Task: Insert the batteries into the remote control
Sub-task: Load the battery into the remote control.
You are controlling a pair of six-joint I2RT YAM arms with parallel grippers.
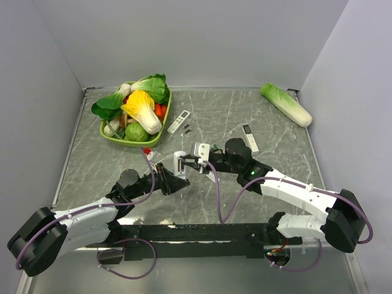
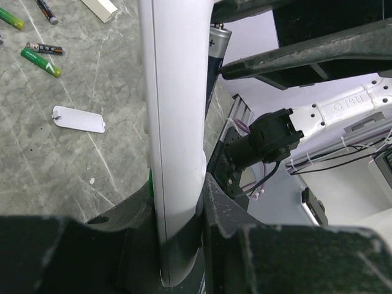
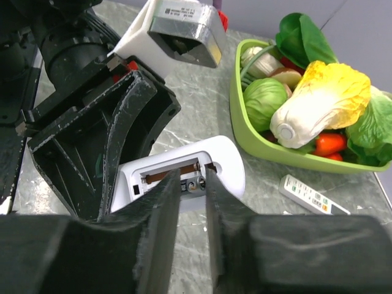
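My left gripper [image 1: 174, 179] is shut on the lower end of the white remote control [image 1: 179, 163] and holds it above the table. In the left wrist view the remote [image 2: 177, 122] stands edge-on between the jaws of my left gripper [image 2: 177, 211]. My right gripper [image 3: 193, 177] is shut on a dark battery [image 3: 197, 183] with a metallic end, right at the remote's [image 3: 226, 156] open compartment. That battery also shows in the left wrist view [image 2: 217, 55]. Several loose greenish batteries [image 2: 41, 62] and the white battery cover [image 2: 78, 119] lie on the table.
A green basket [image 1: 113, 136] of vegetables stands at the back left. A white remote with grey buttons [image 1: 179, 121] lies beside it, with loose batteries [image 1: 187, 129] nearby. A slim remote with a black end [image 1: 250, 138] lies further right. A cabbage [image 1: 286, 104] lies at the back right.
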